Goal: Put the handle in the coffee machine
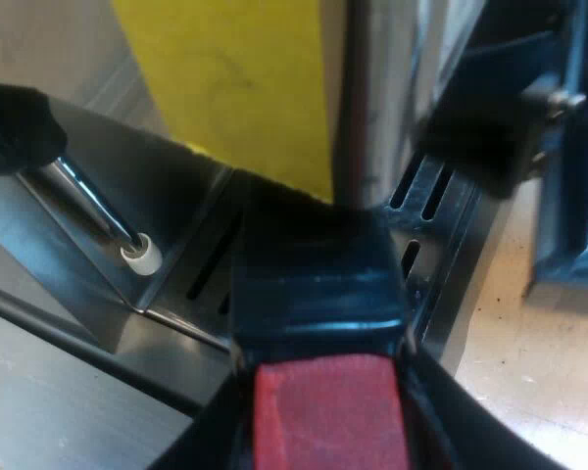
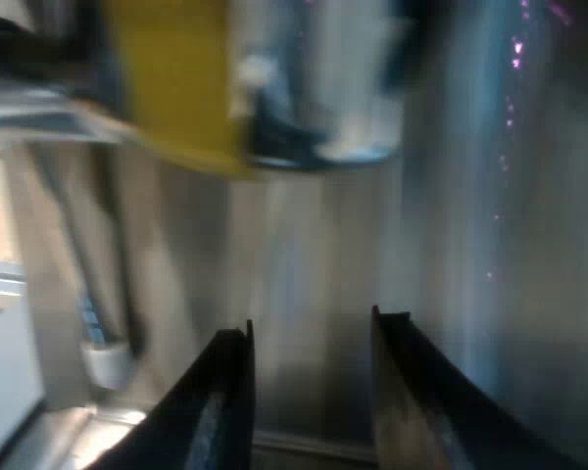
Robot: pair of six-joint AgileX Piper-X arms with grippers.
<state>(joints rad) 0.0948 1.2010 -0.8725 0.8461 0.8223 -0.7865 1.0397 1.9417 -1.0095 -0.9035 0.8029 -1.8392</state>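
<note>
Left gripper (image 1: 323, 367) clamped on both sides of holder handle (image 1: 314, 284), at its red end (image 1: 328, 416). Handle sits at espresso machine (image 1: 392, 98) front, above slotted drip tray (image 1: 441, 225); holder's metal head hidden. Nearby: steam wand (image 1: 98, 211). Right gripper (image 2: 312, 325) fingers parted, nothing between, facing machine's steel front.

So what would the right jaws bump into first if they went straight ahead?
Probably the espresso machine's steel front. The right gripper points at it with open, empty jaws, and nothing lies between, though the distance is hard to judge.
</note>
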